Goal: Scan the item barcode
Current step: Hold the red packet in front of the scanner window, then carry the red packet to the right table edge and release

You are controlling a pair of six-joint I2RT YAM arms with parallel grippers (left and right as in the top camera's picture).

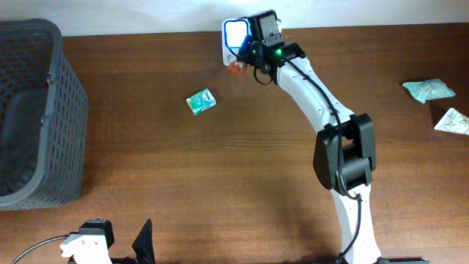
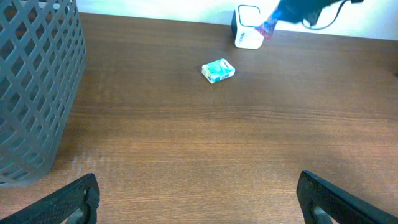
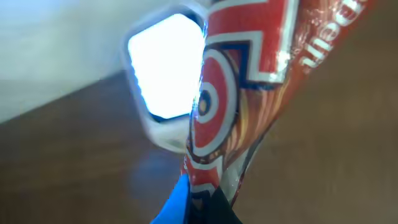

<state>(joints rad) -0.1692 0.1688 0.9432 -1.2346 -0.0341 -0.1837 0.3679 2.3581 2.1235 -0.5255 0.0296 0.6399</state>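
- Brown table (image 1: 220,183); lit scanner (image 1: 234,35) at far edge.
- Only R wrist cam shows print on red packet (image 3: 236,106), held up against scanner; right gripper (image 1: 248,60) clamped on it.
- Left gripper (image 2: 199,202) spread wide, empty.
- Overhead only: pale packets (image 1: 429,89) far R.

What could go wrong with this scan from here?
1. The red snack packet shows only printed artwork in the right wrist view, no barcode; the code may not face the barcode scanner window.
2. Its glossy, creased film could glare under the scanner's light.
3. The right gripper pinches one end, so the packet may droop or slip.
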